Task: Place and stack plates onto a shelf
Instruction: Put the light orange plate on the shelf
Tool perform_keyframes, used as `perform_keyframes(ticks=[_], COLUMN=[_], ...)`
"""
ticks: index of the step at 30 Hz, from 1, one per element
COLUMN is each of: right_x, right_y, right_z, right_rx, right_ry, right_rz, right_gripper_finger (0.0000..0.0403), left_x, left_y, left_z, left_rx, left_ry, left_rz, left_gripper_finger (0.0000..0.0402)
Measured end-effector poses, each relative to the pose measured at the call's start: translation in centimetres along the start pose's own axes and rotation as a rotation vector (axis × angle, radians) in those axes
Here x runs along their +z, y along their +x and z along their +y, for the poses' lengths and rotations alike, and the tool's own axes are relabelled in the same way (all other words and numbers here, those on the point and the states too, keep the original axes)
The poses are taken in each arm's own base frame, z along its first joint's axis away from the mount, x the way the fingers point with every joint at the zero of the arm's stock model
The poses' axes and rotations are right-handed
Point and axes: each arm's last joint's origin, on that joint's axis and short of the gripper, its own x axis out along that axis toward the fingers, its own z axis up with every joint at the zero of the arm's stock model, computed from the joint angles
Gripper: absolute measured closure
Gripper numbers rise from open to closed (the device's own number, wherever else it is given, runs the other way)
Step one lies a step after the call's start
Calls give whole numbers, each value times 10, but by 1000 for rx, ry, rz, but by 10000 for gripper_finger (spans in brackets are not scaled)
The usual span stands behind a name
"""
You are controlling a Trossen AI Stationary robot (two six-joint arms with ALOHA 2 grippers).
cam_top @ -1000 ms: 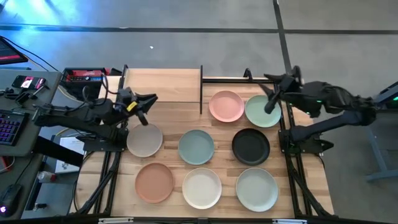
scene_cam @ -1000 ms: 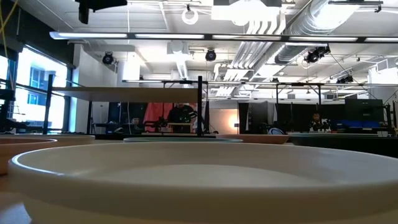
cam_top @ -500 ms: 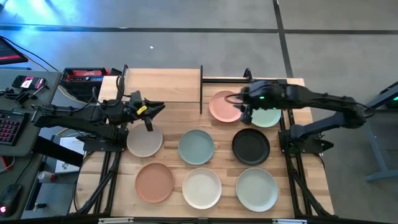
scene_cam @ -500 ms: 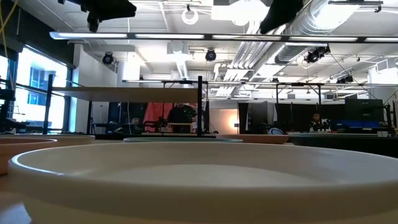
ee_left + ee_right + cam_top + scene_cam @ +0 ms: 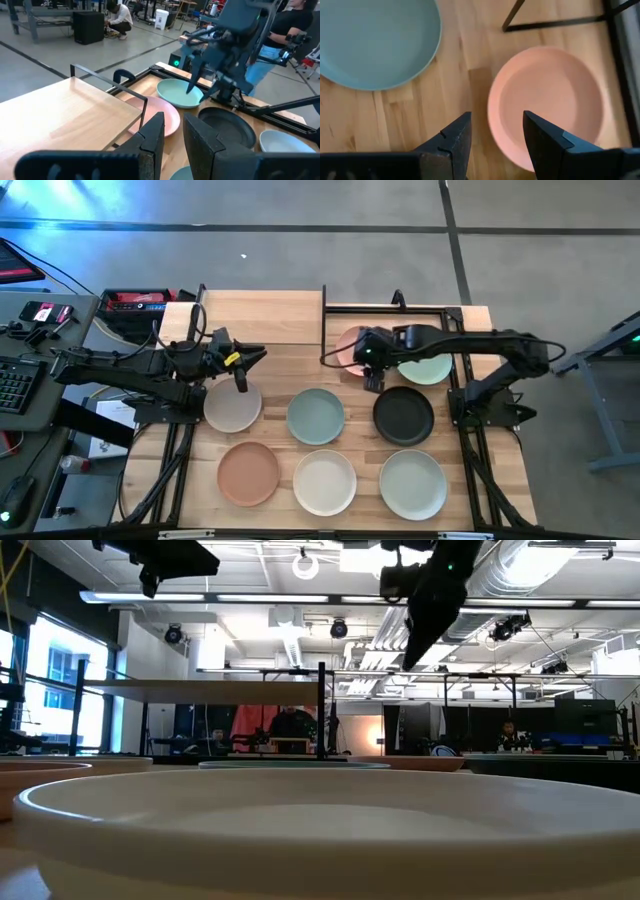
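Observation:
Eight plates lie flat on the butcher-block table: pink (image 5: pixel 348 350), green (image 5: pixel 432 370), black (image 5: pixel 404 416), pale blue-green (image 5: pixel 316 416), grey-beige (image 5: pixel 232 408), terracotta (image 5: pixel 249 473), cream and pale grey-green. The pale grey-green plate (image 5: pixel 413 484) lies at the near right. The shelf (image 5: pixel 262 317) stands bare at the far edge. My right gripper (image 5: pixel 370 375) is open above the pink plate's (image 5: pixel 545 100) near rim, touching nothing. My left gripper (image 5: pixel 247 366) is open in the air above the far edge of the grey-beige plate.
The shelf's black metal legs (image 5: pixel 323 325) stand right beside the pink plate. A black frame rail (image 5: pixel 400 307) runs along the far right edge. The cream plate (image 5: pixel 320 830) fills the low view's foreground. People show in the room beyond the table.
My right gripper has swung toward the table's left, from over the green plate to over the pink plate's near rim, and has come down into the low view. My left gripper has shifted a little toward the table's right. No plate has moved.

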Motion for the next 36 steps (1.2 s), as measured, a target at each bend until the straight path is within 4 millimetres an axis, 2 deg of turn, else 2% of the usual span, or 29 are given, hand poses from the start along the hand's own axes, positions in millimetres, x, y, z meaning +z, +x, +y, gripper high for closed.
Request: perform_keyframes(ticks=[13, 16, 27, 36], right_x=[2, -5, -29, -47], right_y=[54, 67, 97, 114], right_z=[9, 10, 13, 15], right_rx=[33, 8, -61, -101], right_ry=[41, 79, 69, 9], right_rz=[118, 126, 92, 39], right_gripper_finger=[247, 247, 247, 247], left_x=[0, 0, 0, 0], left_y=[0, 0, 0, 0], left_z=[0, 0, 0, 0], left_rx=[0, 1, 1, 1], left_ry=[0, 1, 2, 1], left_rz=[0, 1, 2, 3], left_gripper_finger=[342, 342, 342, 342])
